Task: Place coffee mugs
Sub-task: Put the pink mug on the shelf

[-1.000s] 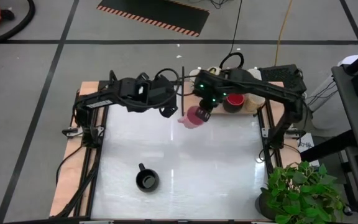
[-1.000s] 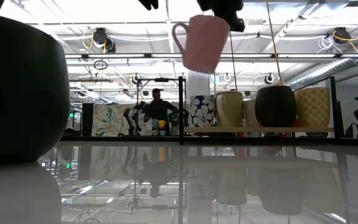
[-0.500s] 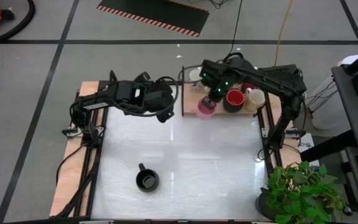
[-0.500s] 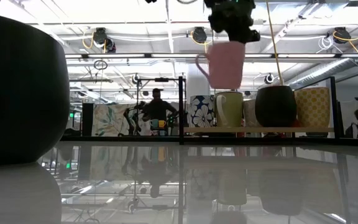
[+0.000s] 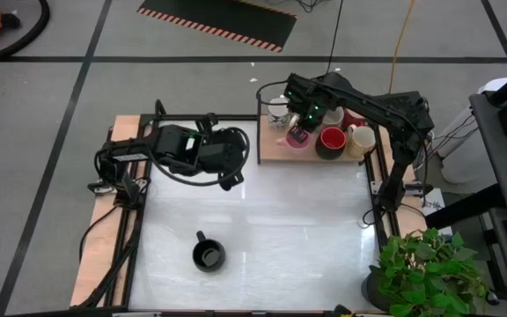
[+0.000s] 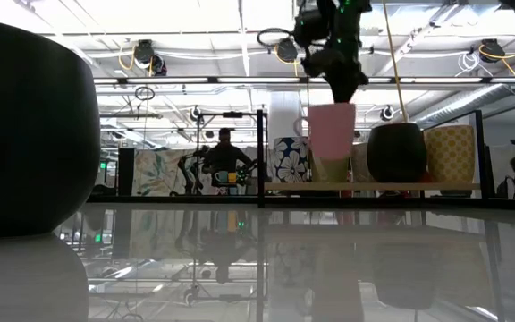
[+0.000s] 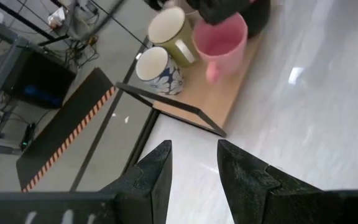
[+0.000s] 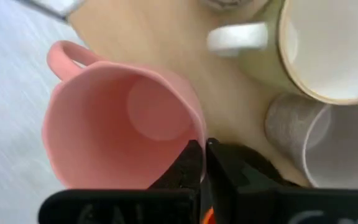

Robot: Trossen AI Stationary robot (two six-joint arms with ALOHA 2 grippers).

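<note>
My right gripper [image 5: 301, 130] is shut on a pink coffee mug [image 5: 295, 139], which hangs upright above the wooden shelf [image 5: 269, 151] at the table's far edge. In the low view the pink mug [image 6: 332, 131] hangs in front of a cream mug [image 6: 327, 170]. On the shelf stand a blue-flowered mug [image 7: 157, 65], a cream mug [image 7: 169, 30], a grey mug [image 8: 319, 146] and a dark mug with a red inside [image 5: 331, 139]. A black mug [image 5: 208, 255] stands on the table near its front. My left gripper [image 7: 194, 168] is open over the table's far left part with nothing between its fingers. My right gripper pinches the pink mug's rim [image 8: 192, 138], on the side opposite the handle [image 8: 67, 55]. One finger is inside the mug and one outside. The fingers [image 8: 188, 163] come from above, pointing down. The mug hangs upright, mouth up, clear of the shelf.
A yellowish patterned mug [image 6: 450, 152] stands at the shelf's right end. A thin black post [image 5: 259, 123] rises at the shelf's left end. A potted plant [image 5: 429, 273] stands at the table's near right corner. The white tabletop [image 5: 280, 238] lies bare between the shelf and the black mug.
My right gripper has carried the pink mug toward the table's far edge and downward, from above the tabletop to above the shelf. The mug, tilted before, now hangs upright. My left gripper has moved a little toward the table's near edge and rolled.
</note>
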